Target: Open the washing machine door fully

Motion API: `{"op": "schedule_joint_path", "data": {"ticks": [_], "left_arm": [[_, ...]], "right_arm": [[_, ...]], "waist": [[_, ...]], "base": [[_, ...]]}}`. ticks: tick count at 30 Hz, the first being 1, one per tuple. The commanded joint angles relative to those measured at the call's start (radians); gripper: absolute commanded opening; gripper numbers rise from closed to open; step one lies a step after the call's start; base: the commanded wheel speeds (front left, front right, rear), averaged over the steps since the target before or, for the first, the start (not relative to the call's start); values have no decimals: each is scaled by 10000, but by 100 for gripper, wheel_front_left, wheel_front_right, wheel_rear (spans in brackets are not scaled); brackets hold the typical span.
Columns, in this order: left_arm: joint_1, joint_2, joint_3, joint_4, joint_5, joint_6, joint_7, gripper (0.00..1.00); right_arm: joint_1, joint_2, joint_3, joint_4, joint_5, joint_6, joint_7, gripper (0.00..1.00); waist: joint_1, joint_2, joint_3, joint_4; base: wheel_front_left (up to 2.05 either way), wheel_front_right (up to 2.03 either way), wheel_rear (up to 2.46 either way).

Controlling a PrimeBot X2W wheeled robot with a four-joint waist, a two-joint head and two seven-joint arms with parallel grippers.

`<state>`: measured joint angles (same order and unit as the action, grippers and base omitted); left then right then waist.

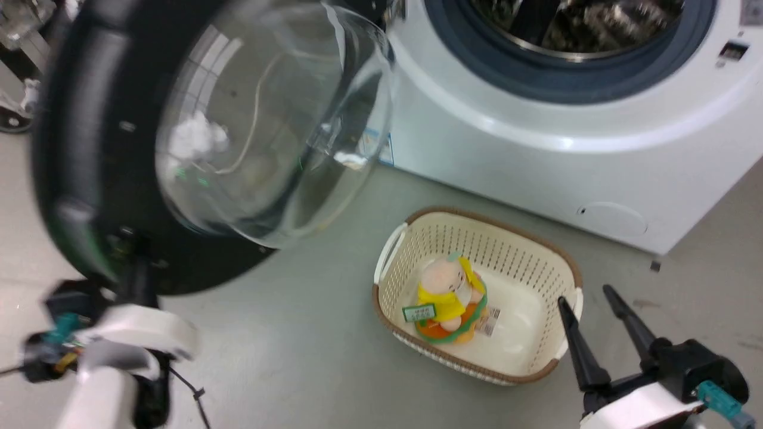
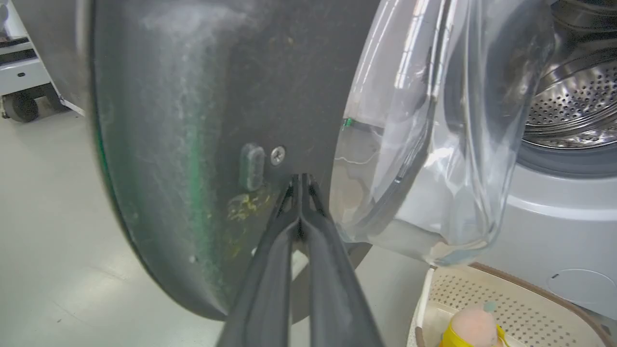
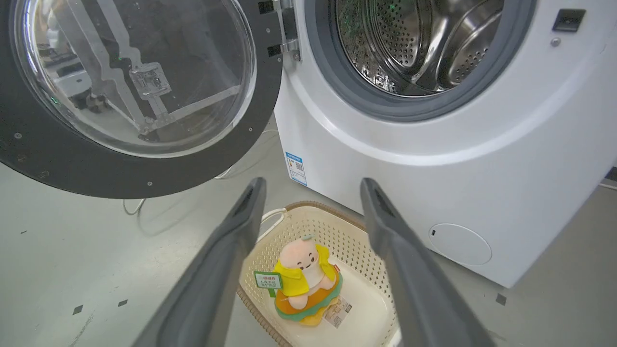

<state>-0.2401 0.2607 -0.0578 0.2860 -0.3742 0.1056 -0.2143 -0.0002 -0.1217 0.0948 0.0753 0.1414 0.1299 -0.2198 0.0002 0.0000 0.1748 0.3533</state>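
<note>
Fingers of the left gripper [image 2: 301, 183] are pressing flat against each other with no gap between them, and their tips are touching the dark inner face of the washing machine door [image 2: 193, 96], just beside a small screw [image 2: 277, 155] and a raised grey stub [image 2: 252, 166]. Nothing is showing between the fingers. In the head view that arm's pale forearm is rising from the lower left toward the bottom rim of the black disc.

The door is hanging wide open, swung away from the washing machine [image 1: 506, 161] on a hinge [image 3: 285, 29] at the edge of the opening, and its bulging clear glass bowl [image 1: 268, 119] is pointing out toward the room. The steel drum [image 3: 414, 43] with its grey rubber ring is lying fully exposed behind it. A blue sticker [image 3: 296, 168] is sitting at the lower corner of the white front panel.

The right gripper [image 1: 585, 296] is hovering at the lower right of the head view with its two fingers spread well apart and holding nothing. It is pointing over a cream basket [image 1: 536, 256] that is standing on the grey floor [image 1: 286, 345] near the machine's front. A plush toy [image 1: 447, 292] in yellow and orange is sitting inside the basket.
</note>
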Motion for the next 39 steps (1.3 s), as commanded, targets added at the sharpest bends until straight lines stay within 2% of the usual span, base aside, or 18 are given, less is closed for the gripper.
{"op": "schedule_joint_path", "data": {"ticks": [1, 6, 11, 15, 21, 24, 31, 39], "left_arm": [[-427, 290, 460, 257, -247, 91, -140, 0], [-1315, 1138, 1300, 1051, -648, -113, -246, 0], [-2328, 1744, 1753, 2066, -1003, -350, -242, 0], [-3001, 2069, 1786, 2937, -1049, -624, -294, 0], [-3397, 2184, 1676, 3668, -882, -819, -399, 0], [-3352, 2040, 1631, 3690, -780, -919, -447, 0], [-2378, 988, 1227, 2296, -180, -1113, -471, 0], [-553, -98, 487, 812, 487, -1197, -473, 0]], "right_arm": [[-190, -185, -34, -176, -38, 8, 104, 100], [-333, -493, -106, -542, -73, 8, 348, 100], [-416, -767, -276, -982, -107, 8, 585, 100], [-486, -876, -327, -1137, -84, 8, 672, 100], [-519, -821, -370, -1086, -49, 8, 631, 100], [-545, -706, -374, -949, -10, 8, 510, 100], [-591, -334, -723, -588, -59, 8, 26, 100], [-469, 15, -870, -261, -139, 8, -263, 100]], "waist": [[-2, 0, 673, -28], [-2, 0, 1333, -120], [-2, 0, 1900, -164], [-2, 0, 2106, -236], [-2, 0, 1995, -347], [-2, 0, 1705, -454], [-2, 0, 567, -845], [-2, 0, -788, -1807]], "base": [[0, 0, 0], [0, 0, 0], [0, 0, 0], [0, 0, 0], [0, 0, 0], [0, 0, 0], [0, 0, 0], [0, 0, 0]]}}
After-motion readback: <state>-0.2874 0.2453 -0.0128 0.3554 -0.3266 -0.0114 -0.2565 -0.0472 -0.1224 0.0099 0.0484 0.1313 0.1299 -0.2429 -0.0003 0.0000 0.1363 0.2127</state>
